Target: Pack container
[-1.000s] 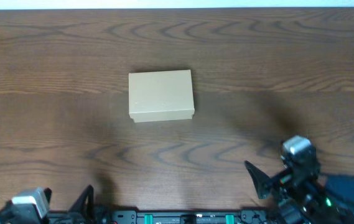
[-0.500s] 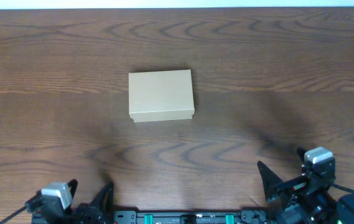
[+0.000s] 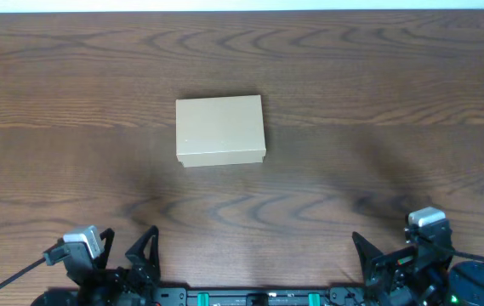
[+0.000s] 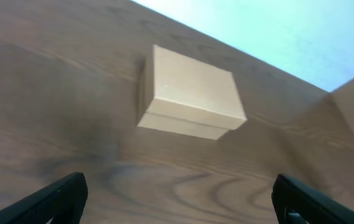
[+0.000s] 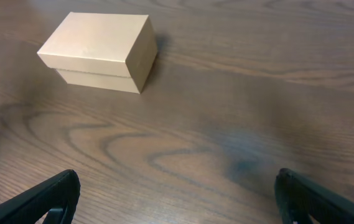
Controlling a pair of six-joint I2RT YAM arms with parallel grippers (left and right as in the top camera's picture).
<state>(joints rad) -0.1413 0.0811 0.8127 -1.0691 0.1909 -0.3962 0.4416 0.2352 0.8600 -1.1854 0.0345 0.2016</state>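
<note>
The container point(image 3: 220, 129) is a small tan cardboard box with its lid shut, lying on the wooden table a little left of centre. It also shows in the left wrist view point(image 4: 192, 93) and the right wrist view point(image 5: 99, 51). My left gripper point(image 3: 131, 255) is open and empty at the table's near edge on the left, well short of the box; its fingers frame bare wood point(image 4: 180, 199). My right gripper point(image 3: 386, 259) is open and empty at the near edge on the right, its fingers also over bare wood point(image 5: 177, 199).
The dark wooden table point(image 3: 378, 85) stretches around the box. A pale wall or backdrop point(image 4: 276, 31) lies beyond the table's far edge. The arm bases sit along the near edge point(image 3: 250, 297).
The right arm has drawn back toward the near edge. The left gripper shifted right along the edge and the right gripper moved lower. The box has not moved.
</note>
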